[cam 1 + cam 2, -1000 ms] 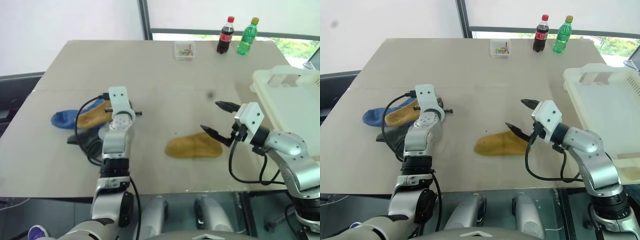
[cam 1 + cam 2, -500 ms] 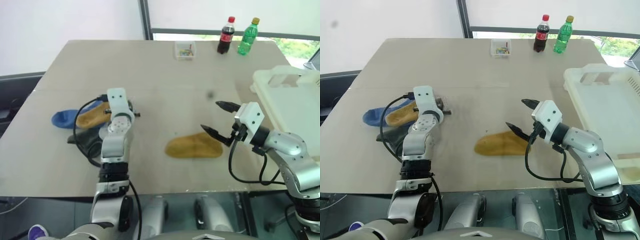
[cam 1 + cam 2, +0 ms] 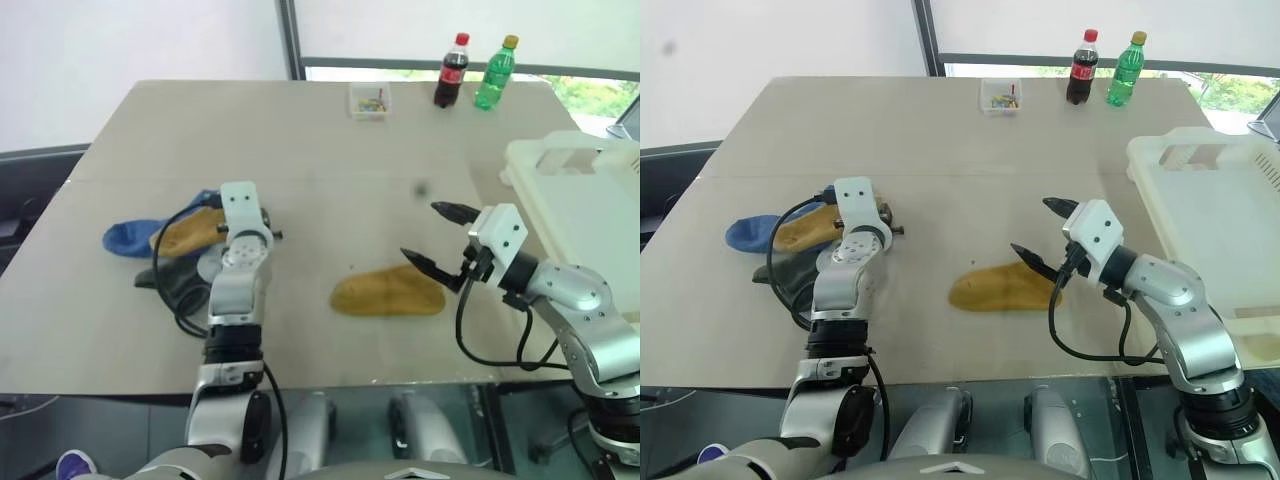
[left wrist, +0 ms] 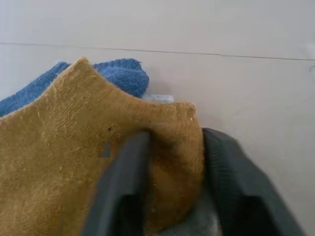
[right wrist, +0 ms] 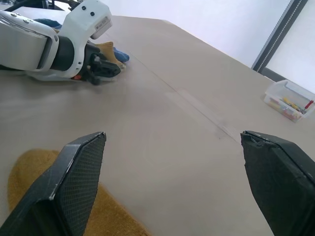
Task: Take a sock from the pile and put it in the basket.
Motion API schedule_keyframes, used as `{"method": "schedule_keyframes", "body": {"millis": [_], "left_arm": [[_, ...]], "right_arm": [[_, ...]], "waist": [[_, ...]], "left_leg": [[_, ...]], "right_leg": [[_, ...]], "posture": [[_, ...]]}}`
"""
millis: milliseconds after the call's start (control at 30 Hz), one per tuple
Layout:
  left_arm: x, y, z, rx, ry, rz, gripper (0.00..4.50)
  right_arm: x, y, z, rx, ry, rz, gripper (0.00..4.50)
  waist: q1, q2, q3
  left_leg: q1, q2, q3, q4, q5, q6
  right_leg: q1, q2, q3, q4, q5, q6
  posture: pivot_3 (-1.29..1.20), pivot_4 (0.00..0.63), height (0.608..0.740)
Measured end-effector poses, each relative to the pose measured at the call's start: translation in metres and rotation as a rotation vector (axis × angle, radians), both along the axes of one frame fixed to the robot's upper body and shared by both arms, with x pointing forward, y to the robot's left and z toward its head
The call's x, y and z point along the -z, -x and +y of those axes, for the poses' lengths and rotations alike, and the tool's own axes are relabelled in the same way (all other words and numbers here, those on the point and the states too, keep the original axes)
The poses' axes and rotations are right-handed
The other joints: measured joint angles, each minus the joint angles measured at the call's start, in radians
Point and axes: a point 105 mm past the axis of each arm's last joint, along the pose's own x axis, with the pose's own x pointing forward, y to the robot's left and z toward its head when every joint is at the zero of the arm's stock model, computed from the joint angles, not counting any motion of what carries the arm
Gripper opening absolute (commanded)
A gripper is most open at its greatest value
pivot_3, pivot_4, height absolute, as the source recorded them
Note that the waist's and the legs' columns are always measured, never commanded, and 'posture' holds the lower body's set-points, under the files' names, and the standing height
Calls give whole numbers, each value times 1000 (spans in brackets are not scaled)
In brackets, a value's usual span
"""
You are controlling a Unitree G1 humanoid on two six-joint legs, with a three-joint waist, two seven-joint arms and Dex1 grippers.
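The left gripper (image 4: pixel 170 196) has its fingers (image 4: pixel 123 191) closing around the cuff of the mustard sock (image 4: pixel 74 162) atop the pile (image 3: pixel 165 250), fabric bunched between them. A moment ago those fingers looked closer together; they have since opened wider, so this reads as a re-grip, and a lift looks possible. The blue sock (image 4: pixel 118 76) lies under the mustard one, a dark one beside. Over on the right, the right gripper (image 3: pixel 436 238) hovers with fingers spread wide and empty, unmoved, just above a second mustard sock (image 3: pixel 388 292) lying alone mid-table (image 3: pixel 300 130). The basket (image 3: pixel 1210 215) waits at the table's right edge, well apart from the pile, no sock visible inside.
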Motion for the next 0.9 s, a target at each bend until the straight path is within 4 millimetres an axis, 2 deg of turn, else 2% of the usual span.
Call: {"method": "schedule_keyframes", "body": {"millis": [33, 267, 400, 600, 700, 833, 900], "left_arm": [[0, 0, 0, 0, 0, 0, 20], [-4, 1, 1, 2, 0, -28, 20], [-4, 8, -1, 39, -15, -47, 20], [-14, 22, -28, 224, -16, -95, 20], [-12, 29, -40, 304, -16, -79, 20], [-12, 30, -33, 260, -11, -73, 20], [-15, 25, -15, 156, 9, -81, 20]], "right_arm": [[0, 0, 0, -1, 0, -1, 4500], [0, 1, 0, -1, 1, 1, 4500], [0, 1, 0, 0, 1, 2, 4500], [0, 1, 0, -1, 1, 2, 4500], [0, 1, 0, 0, 1, 4, 4500], [1, 0, 0, 2, 2, 10, 4500], [2, 0, 0, 4, 3, 12, 4500]], "waist": [[0, 0, 0], [0, 0, 0], [-2, 0, 0], [3, 0, 0], [0, 0, 0], [-2, 0, 0], [-2, 0, 0]], "left_leg": [[0, 0, 0, 0, 0, 0], [0, 0, 0, 0, 0, 0], [0, 0, 0, 0, 0, 0], [0, 0, 0, 0, 0, 0], [0, 0, 0, 0, 0, 0], [0, 1, 0, 0, 0, 0], [0, 1, 0, 0, 0, 0]], "right_leg": [[0, 0, 0, 0, 0, 0], [0, 0, 0, 0, 0, 0], [0, 0, 0, 0, 0, 0], [0, 0, 0, 0, 0, 0], [0, 0, 0, 0, 0, 0], [0, 0, 0, 0, 0, 0], [0, 1, 0, 1, 0, 0]], "posture": [[0, 150, 740], [0, 150, 740], [0, 150, 740], [0, 150, 740], [0, 150, 740], [0, 150, 740], [0, 150, 740]]}}
